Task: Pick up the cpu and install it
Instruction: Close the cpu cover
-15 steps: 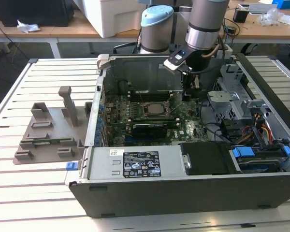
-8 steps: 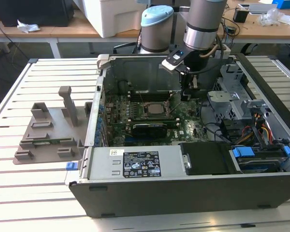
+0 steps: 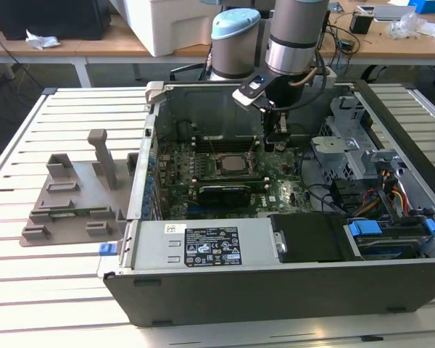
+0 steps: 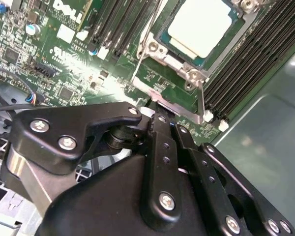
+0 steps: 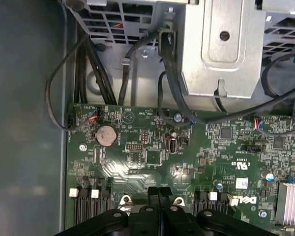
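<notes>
- The small, flat, square cpu [image 4: 201, 24] with a pale silvery-grey metal top lies flat inside the dark metal-framed socket [image 4: 169, 61]. A thin green rim shows along the socket's inner edge.
- The black, jointed metal hand [image 5: 159, 191] is clenched, with its two fingertips pressed together and nothing between them.
- In the second wrist view the hand's tip is just beside one outer edge of the socket. I cannot tell whether it touches the frame.
- The green printed motherboard [image 5: 137, 147] spreads out around the socket. Its round silver coin cell [image 5: 107, 132] sits well apart from the socket.
- The silver and pale-blue arm [image 3: 297, 43] reaches down just beside the socket.
- The open dark grey metal computer case [image 3: 275, 290] encloses the socket and rests on the white slatted worktop [image 3: 58, 290].
</notes>
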Controlling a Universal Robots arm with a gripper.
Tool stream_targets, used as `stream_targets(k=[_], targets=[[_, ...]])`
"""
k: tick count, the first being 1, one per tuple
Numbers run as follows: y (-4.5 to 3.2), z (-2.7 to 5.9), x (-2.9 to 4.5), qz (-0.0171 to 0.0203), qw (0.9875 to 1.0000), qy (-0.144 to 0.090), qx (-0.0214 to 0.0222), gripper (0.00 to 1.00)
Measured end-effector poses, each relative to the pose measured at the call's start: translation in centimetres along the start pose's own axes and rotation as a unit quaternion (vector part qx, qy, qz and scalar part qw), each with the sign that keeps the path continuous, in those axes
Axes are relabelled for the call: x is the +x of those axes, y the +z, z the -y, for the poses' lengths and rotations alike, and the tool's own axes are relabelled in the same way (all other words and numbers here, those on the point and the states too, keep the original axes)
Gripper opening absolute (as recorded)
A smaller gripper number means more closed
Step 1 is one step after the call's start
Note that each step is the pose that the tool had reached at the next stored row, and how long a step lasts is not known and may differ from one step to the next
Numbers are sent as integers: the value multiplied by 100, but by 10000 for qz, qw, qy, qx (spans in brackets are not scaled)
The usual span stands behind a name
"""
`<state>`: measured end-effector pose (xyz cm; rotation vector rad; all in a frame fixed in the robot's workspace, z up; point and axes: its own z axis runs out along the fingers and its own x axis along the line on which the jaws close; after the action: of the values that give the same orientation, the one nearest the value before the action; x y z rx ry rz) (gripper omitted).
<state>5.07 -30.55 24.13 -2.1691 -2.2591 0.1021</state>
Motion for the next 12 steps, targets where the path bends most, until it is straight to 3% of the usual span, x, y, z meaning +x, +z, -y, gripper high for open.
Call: stream_targets(k=[12], targets=[[7,127,5,0,10000,-1,0,11]])
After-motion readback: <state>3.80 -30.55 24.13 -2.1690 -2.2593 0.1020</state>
